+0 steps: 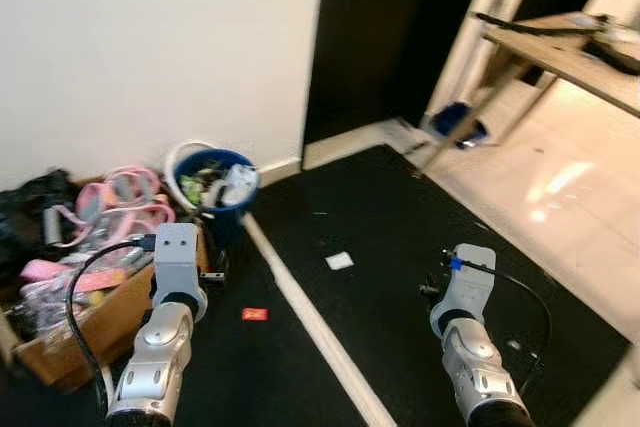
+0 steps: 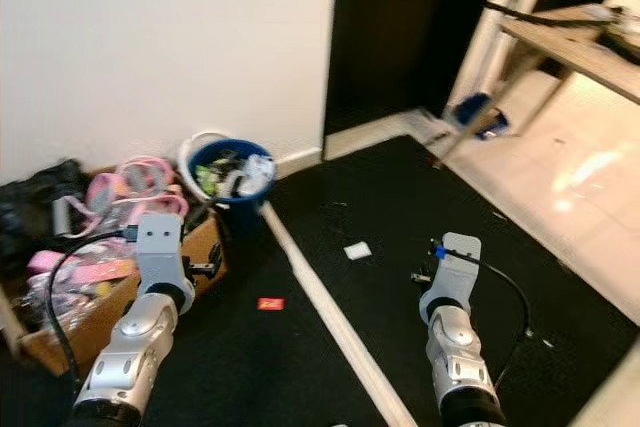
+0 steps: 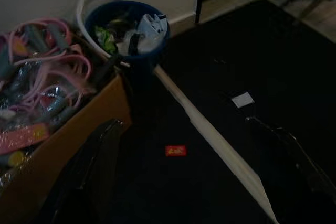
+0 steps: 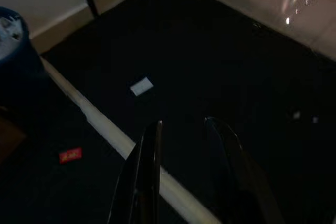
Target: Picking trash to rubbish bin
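Items I log on the black mat [image 1: 400,247]:
- Red wrapper [image 3: 175,150]: flat, left of the white floor strip [image 1: 310,317], long axis roughly crosswise to the strip.
- White paper scrap [image 1: 339,261]: flat, right of the strip, well apart from the wrapper.
- Blue rubbish bin [image 1: 218,192]: upright against the wall, already holding crumpled trash, beside a cardboard box [image 1: 90,332] of pink clutter.
- Left end effector [image 3: 184,182]: released, fingers spread wide above the wrapper, grasping nothing.
- Right end effector [image 4: 184,177]: fingers slightly parted, empty, hanging over the mat near the scrap
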You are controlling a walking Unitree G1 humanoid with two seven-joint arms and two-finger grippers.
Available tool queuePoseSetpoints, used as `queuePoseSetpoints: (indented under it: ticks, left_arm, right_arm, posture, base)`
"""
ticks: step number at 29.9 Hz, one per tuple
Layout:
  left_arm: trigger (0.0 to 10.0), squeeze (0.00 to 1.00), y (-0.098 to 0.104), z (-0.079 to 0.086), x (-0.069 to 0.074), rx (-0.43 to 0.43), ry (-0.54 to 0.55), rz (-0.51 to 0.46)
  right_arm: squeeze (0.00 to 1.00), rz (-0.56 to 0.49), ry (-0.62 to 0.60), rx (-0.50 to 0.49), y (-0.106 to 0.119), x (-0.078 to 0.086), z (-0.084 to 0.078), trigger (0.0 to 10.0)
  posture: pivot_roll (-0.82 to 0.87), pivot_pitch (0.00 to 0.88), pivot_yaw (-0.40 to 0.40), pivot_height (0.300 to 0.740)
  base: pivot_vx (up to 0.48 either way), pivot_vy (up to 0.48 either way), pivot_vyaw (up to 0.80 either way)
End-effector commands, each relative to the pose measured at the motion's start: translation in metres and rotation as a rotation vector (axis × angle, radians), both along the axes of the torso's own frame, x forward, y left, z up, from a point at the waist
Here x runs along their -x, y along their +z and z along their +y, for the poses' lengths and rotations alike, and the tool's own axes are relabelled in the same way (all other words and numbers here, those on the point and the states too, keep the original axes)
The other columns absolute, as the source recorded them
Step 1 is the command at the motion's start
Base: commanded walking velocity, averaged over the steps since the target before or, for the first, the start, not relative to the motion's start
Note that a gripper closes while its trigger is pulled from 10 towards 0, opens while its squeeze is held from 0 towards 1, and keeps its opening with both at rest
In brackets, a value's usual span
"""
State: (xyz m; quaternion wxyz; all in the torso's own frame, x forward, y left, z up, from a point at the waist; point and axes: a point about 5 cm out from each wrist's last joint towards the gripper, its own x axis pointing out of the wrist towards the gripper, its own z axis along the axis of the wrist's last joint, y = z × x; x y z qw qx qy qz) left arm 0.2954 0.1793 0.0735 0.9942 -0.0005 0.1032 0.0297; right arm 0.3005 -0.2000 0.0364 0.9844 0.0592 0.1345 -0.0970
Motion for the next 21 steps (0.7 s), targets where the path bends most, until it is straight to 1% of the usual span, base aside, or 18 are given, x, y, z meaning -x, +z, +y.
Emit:
queuePoseSetpoints:
  ticks: [1,3,8,16,21]
  left_arm:
    - [10.0,0.0,-0.005,-0.0006,0.0025,0.034,0.011,0.022]
    - [10.0,0.0,-0.0054,-0.0008,0.0027,0.05,0.014,0.027]
    - [10.0,0.0,-0.004,-0.0009,0.0018,0.021,-0.003,0.017]
    - [10.0,0.0,-0.0029,-0.002,0.0021,0.025,-0.004,0.009]
    - [10.0,0.0,-0.002,-0.0027,0.0021,0.025,-0.01,0.003]
  right_arm:
    - [0.0,0.026,0.001,-0.004,-0.0044,0.003,0.0001,10.0]
    - [0.0,0.026,0.003,-0.004,-0.0044,0.0031,0.0003,10.0]
    - [0.0,0.028,0.003,-0.009,-0.0052,0.0035,0.0008,10.0]
    - [0.0,0.032,-0.001,-0.012,-0.0053,0.004,-0.0002,10.0]
    - [0.0,0.032,-0.001,-0.011,-0.0051,0.004,-0.0008,10.0]
  posture:
    - [0.03,0.115,-0.011,0.74]
    - [0.03,0.115,-0.011,0.74]
    - [0.03,0.115,-0.012,0.74]
    - [0.03,0.121,-0.013,0.74]
    - [0.03,0.117,-0.014,0.74]
  base:
    - [0.0,0.0,-0.64]
    - [0.0,0.0,-0.64]
    - [0.0,0.0,-0.64]
    - [0.0,0.0,-0.64]
    - [0.0,0.0,-0.8]
